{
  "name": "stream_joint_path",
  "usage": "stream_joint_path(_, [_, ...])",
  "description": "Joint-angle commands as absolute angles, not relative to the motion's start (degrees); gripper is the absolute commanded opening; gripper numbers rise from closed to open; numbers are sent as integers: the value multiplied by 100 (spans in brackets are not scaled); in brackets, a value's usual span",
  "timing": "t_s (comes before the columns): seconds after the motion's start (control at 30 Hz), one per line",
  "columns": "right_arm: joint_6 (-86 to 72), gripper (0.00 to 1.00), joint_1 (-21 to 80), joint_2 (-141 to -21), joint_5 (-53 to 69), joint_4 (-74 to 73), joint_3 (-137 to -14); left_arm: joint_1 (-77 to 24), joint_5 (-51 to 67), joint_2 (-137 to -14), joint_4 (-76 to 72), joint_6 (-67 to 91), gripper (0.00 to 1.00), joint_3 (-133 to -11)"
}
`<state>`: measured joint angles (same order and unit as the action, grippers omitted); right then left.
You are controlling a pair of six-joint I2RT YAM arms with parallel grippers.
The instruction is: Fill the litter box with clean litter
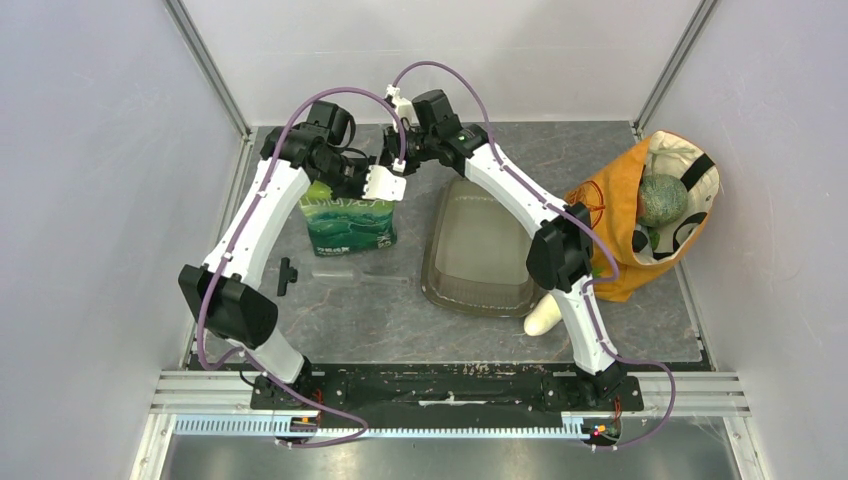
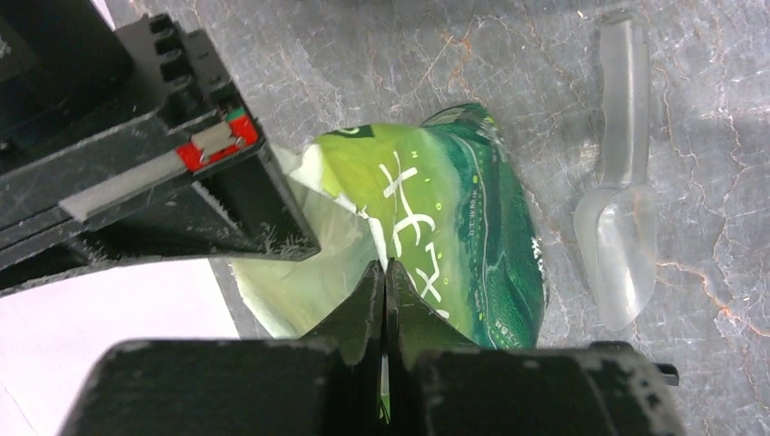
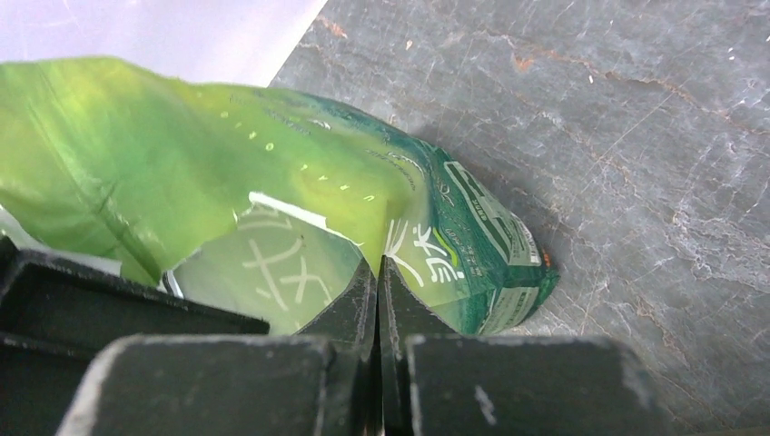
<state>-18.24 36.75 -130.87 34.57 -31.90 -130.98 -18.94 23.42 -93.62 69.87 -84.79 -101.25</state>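
Left wrist view: our left gripper point(image 2: 386, 272) clamps shut on the rim of the green pouch point(image 2: 454, 236) near the far edge of the table point(image 1: 340, 320); our right gripper point(image 3: 378, 268) clamps it too. The litter box point(image 1: 475, 304) sits mid-table, just beside. Pulling unevenly, we may tear or topple the pouch.

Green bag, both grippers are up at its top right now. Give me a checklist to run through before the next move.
1. Is the left gripper shut on the top edge of the green bag: ok.
2. Is the right gripper shut on that bag's edge too: ok.
3. Bag mouth open: ok, its pale inside shows in the left wrist view.
4. Is clean litter inside the bag: cannot tell, none visible.
5. Is the litter box beside the bag, with no litter in it: ok.
6. Is the scoop lying apart from the bag: ok.
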Motion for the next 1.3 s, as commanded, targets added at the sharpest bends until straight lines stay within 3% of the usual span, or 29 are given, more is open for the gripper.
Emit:
stream_joint_path(0.0, [-2241,0,3744,-13020,2966,-2419,-13610,-1929,2832,-9316,7150,-8919,2,-10534])
stream_joint_path(0.17, [-2390,0,3815,-13005,2814,-2261,-13497,-1964,3009,-9294,7451,-9005,2,-10537])
stream_joint_path(0.23, [-2377,0,3823,-12897,2880,-2152,-13228,-1958,2997,-9215,7154,-8372,2,-10411])
stream_joint_path(0.4, [-2065,0,3832,-12531,2937,-2027,-12570,-1292,3673,-8766,6041,-6116,65,-10573])
stream_joint_path(0.47, [-1942,0,3827,-12468,2930,-2037,-12487,-807,4095,-8440,5533,-5312,74,-10474])
stream_joint_path(0.67, [-1690,0,3832,-12440,2859,-2074,-12506,1096,5110,-7398,4858,-4594,76,-9509])
stream_joint_path(0.87, [-1598,0,3832,-12460,2821,-2142,-12563,2416,5761,-6819,5664,-5857,76,-8371])
stream_joint_path(0.97, [-1602,0,3832,-12492,2784,-2209,-12630,2590,5829,-6935,6426,-7025,76,-8194])
stream_joint_path(1.17, [-1659,0,3840,-12485,2778,-2207,-12630,2465,5925,-7550,6351,-7751,77,-8017])
stream_joint_path(1.27, [-1670,0,3856,-12499,2759,-2234,-12639,2182,5818,-7946,6355,-7895,82,-8182])
